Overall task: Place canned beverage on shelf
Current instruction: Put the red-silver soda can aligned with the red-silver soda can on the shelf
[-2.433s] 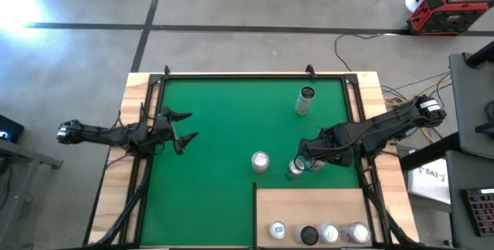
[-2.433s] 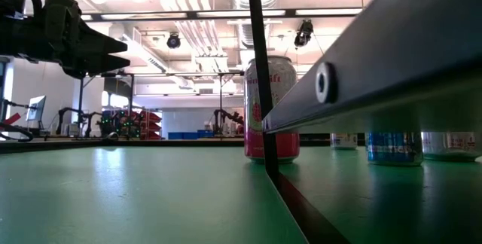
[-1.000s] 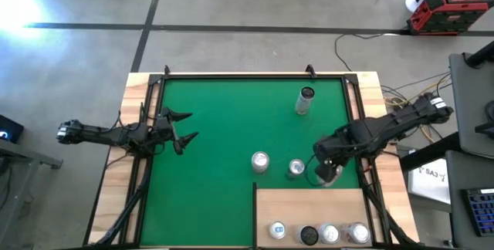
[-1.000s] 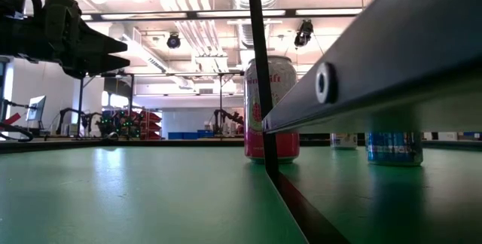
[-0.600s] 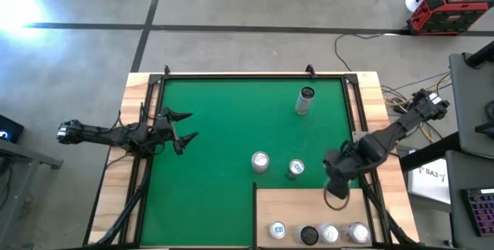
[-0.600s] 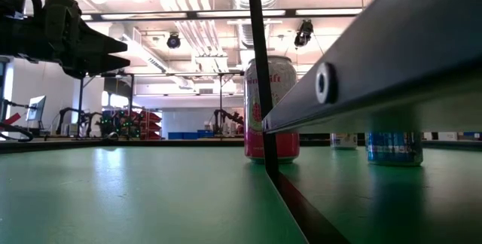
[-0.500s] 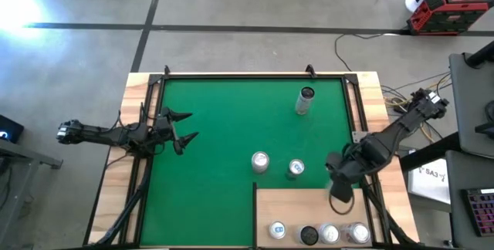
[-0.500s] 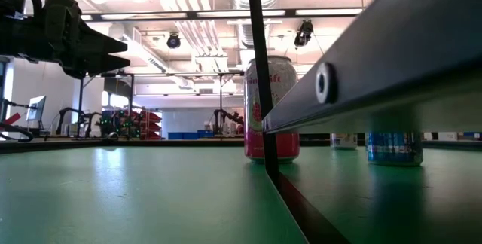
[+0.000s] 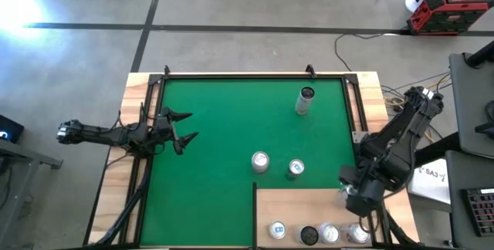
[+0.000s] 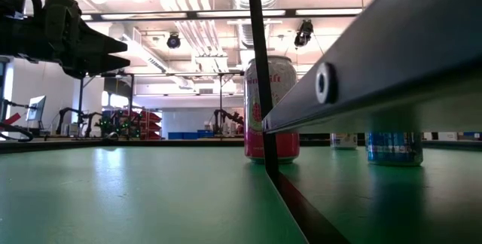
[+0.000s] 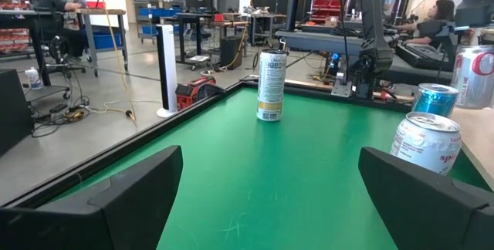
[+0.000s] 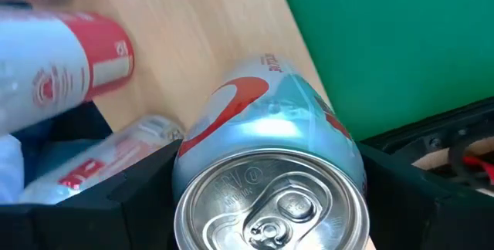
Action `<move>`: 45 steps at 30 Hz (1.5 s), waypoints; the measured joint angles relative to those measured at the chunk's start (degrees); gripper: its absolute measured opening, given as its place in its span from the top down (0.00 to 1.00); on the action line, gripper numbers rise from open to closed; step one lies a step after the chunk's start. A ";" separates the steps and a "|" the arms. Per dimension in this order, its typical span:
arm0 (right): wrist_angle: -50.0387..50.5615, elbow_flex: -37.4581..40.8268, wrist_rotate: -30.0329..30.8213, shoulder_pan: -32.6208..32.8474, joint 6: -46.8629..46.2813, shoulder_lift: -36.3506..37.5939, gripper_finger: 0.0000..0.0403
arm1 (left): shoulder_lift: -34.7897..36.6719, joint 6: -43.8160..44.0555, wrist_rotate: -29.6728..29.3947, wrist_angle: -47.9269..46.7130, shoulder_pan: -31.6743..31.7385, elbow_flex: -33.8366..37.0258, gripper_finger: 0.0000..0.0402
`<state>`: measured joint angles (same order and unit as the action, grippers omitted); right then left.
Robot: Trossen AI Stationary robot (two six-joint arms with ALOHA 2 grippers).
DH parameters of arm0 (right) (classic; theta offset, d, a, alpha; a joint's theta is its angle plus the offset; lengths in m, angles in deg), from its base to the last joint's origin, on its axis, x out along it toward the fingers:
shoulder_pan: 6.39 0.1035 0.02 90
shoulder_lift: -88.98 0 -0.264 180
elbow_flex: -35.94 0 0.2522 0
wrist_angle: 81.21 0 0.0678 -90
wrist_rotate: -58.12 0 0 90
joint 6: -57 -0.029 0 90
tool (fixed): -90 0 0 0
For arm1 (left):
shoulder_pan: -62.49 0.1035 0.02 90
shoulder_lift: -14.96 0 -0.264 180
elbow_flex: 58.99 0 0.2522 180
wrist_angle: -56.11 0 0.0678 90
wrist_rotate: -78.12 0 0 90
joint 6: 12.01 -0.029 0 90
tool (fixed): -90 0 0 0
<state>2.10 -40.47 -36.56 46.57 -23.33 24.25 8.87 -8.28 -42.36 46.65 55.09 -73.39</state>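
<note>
**Right gripper over the shelf, holding the silver can**

The writing is mostly unreadable. In the right wrist view the silver can (image 12: 270, 165) carries a broad red swoosh on its brushed-metal side and a short line of red print, too small to read. Its lid and pull tab are intact. Beside it, a red-and-white can (image 12: 73, 65) bears a round white emblem and a pale label block, with no legible words. At table height, the pink can (image 10: 273, 108) has pink lettering cut by a dark post in front of it, and the blue can (image 10: 393, 147) has a band of print I cannot make out. The tall pale can (image 11: 271, 86) has a yellowish lower label, also illegible.

The shelf (image 9: 301, 204), pale wood with a dark edge, fills the 5 o'clock corner of the green mat (image 9: 224, 126). Four cans stand in a row along its 6 o'clock edge, and the silver can is in the right gripper. The right gripper (image 9: 356, 204) hangs over the shelf just to the row's 12 o'clock side. Its fingers are spread wide around the can.

The pink and blue cans stand on the mat just past the shelf's 12 o'clock edge, and the tall pale one stands toward 1 o'clock.

The left gripper (image 9: 189, 126) waits at the mat's 9 o'clock side, its fingers parted and empty.
</note>
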 joint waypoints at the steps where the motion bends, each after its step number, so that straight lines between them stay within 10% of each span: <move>1: -0.01 0.00 0.09 0.75 -0.89 0.00 0.22 | 0.01 0.00 0.02 -0.01 0.00 0.01 0.06; 45: -1.06 -5.88 0.23 7.19 -4.53 -11.93 0.22 | 0.00 0.00 0.00 0.24 0.00 0.00 0.06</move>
<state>1.04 -46.35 -36.33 53.75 -27.86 12.31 8.87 -8.28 -42.36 46.89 55.09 -73.39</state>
